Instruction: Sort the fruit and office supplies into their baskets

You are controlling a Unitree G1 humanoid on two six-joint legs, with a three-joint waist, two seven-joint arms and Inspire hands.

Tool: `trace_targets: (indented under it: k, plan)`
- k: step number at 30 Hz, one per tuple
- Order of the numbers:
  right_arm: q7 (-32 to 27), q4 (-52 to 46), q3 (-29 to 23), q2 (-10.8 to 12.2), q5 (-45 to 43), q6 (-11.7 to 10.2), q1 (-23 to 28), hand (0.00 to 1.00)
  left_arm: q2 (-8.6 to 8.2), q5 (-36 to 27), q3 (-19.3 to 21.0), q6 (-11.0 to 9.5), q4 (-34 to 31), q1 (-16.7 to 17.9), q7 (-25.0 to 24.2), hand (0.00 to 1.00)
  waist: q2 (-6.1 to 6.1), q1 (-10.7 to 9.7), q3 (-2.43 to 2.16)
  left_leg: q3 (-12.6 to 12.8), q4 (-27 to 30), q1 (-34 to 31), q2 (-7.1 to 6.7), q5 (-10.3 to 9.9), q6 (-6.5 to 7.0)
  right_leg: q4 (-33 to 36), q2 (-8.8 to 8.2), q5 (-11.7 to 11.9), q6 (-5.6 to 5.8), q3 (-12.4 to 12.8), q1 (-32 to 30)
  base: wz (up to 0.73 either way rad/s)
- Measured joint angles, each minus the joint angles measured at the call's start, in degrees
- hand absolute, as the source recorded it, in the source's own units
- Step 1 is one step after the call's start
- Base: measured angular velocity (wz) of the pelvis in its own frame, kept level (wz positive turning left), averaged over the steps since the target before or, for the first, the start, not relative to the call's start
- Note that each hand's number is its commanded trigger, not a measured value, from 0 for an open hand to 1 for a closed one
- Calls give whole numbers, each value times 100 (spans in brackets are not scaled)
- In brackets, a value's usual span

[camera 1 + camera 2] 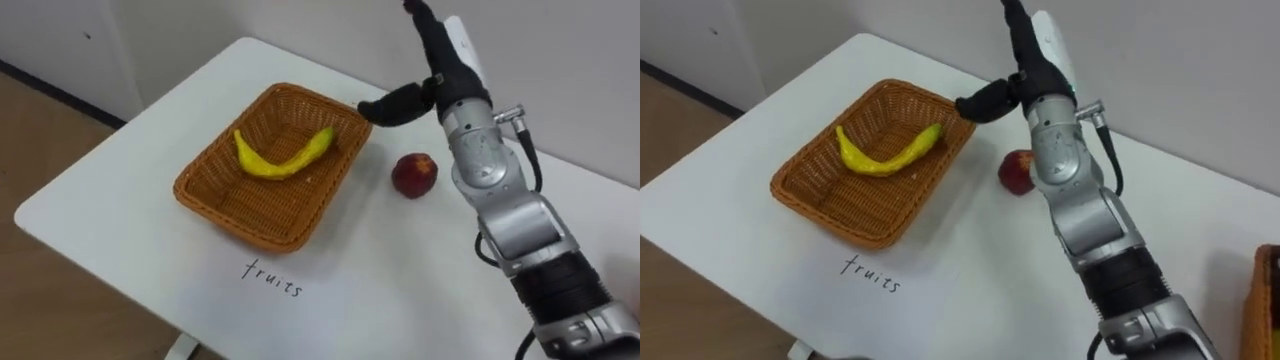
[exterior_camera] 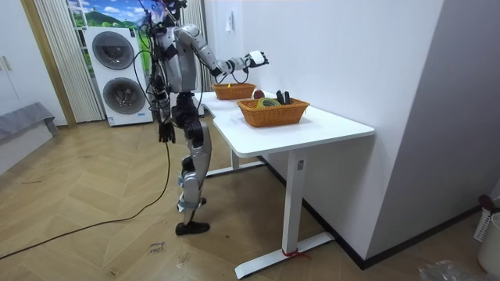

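A yellow banana [image 1: 280, 160] lies in the brown wicker fruit basket [image 1: 200, 195] on the white table [image 1: 110, 225]. A red apple [image 1: 413, 174] rests on the table just right of that basket. My right hand [image 1: 440, 62] is raised above the basket's far right corner and the apple. It is open, fingers straight up and thumb stretched toward the basket, and it holds nothing. In the room view my left hand [image 2: 166, 131] hangs by my side. I stand at the table's long side, right arm stretched over it.
The word "fruits" [image 1: 272, 278] is written on the table in front of the basket. A second wicker basket [image 2: 273, 114] with dark items stands further along the table, its edge [image 1: 1268, 300] at my right. The wall runs behind the table.
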Motion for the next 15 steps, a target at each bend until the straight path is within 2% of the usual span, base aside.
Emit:
trace_targets:
  k: [3, 7, 9, 11, 13, 15]
  plan:
    - [-181, -26, -139, -1, 188, -49, 5, 0, -46, -1, -6, 1, -1, 22, 0, 0, 25, -67, 5, 17, 16, -13, -2, 0, 1, 8, -6, 0, 0, 0, -15, 0]
    - [-467, -91, -181, -2, 490, -110, 132, 0, -142, 2, -9, 28, -5, 86, 0, 0, 150, -152, -36, 60, 22, -11, -4, 2, 5, 15, -13, 1, 2, -10, 13, -2]
    - [-562, -173, -181, -2, 607, -112, 300, 0, -169, 0, -9, 34, -3, 108, 0, 0, 220, -166, -25, 60, 8, 8, -3, 2, 5, 13, -13, 1, 2, -26, 45, 2]
    - [-639, -172, -181, -2, 710, -111, 497, 0, -182, 0, -9, 41, -27, 111, 0, 0, 269, -170, -41, 47, 5, 2, 1, 3, 4, 11, -14, -4, 11, -86, 54, 5]
    - [-643, -168, -182, -1, 856, -111, 590, 0, -206, 1, -17, 43, -58, 132, 0, 0, 332, -172, -22, 38, 14, -6, 1, 7, 0, 8, -13, -6, 13, -106, 59, 2]
    - [-647, -135, -182, -2, 1012, -111, 645, 0, -220, 25, -20, 35, -74, 181, 0, 0, 375, -173, -23, 40, 13, -10, 2, 15, -3, 3, -13, -6, 13, -120, 58, 0]
